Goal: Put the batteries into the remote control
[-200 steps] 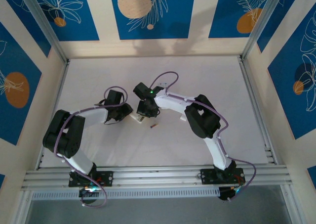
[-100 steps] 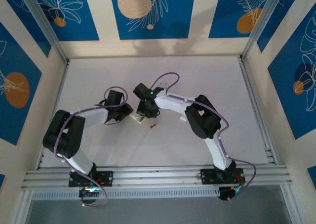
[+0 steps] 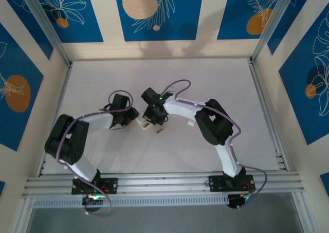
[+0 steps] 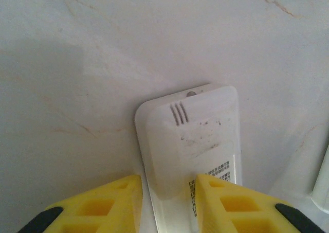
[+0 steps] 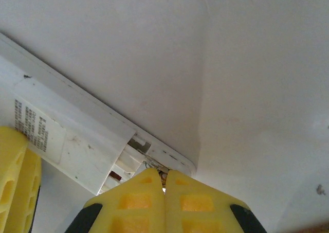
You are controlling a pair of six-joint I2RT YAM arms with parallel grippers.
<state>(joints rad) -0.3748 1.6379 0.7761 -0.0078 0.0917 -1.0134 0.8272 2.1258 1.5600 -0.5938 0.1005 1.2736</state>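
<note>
Tabletop (image 3: pixel 169 84): white, faintly veined like marble. It carries no print.

Walls: blue panels with orange discs and white leaf outlines, no lettering.

Remote control (image 4: pixel 190 135): a white bar near the middle of the tabletop, between the two grippers, back side to the left wrist camera. Three short dark slots are cut near its rounded end, with a small round dimple on the end edge.

Label (image 4: pixel 218 168): a white sticker on the remote's back with rows of tiny black print. The print is too small and blurred to read, and no brand name can be made out. In the right wrist view the same sticker again shows only unreadable lines.

Left gripper (image 4: pixel 167 192): yellow fingers clamped on the remote, one pad against the labelled back and the other at the opposite side.

Right gripper (image 5: pixel 164 184): yellow fingers pressed together, tips at the remote's end right by the open battery compartment (image 5: pixel 126 161). A coppery speck sits at the very tips, and I cannot tell what it is.

Battery (image 3: pixel 159 132): one tiny coppery cylinder lying loose on the tabletop. It is just beside the remote, on the side toward the near edge and below the right gripper in the top view.
</note>
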